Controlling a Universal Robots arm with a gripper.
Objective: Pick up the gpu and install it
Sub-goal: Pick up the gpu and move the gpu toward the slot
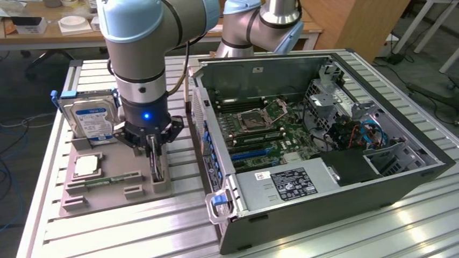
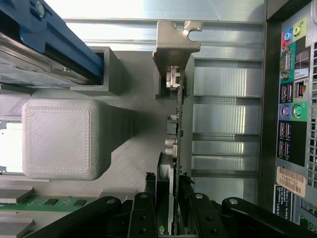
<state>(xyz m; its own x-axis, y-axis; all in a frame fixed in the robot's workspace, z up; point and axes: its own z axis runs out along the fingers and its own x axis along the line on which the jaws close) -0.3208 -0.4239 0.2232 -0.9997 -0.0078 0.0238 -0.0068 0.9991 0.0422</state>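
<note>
Nearest the wrist lens, the gripper [image 2: 171,191] was seen closed on the gpu [image 2: 177,124], clamped across both faces. The card was stood on edge in the holder [image 2: 129,163], presumably so it could be seized from above. In the exterior view, what was added was the case [image 1: 344,177] just beside the holder, laid open on its side, likely so the motherboard [image 1: 265,129] faced upward.

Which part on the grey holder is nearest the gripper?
The gpu, the thin card standing on edge, clamped by the gripper; the hard drive, memory stick and processor sit apart.
</note>
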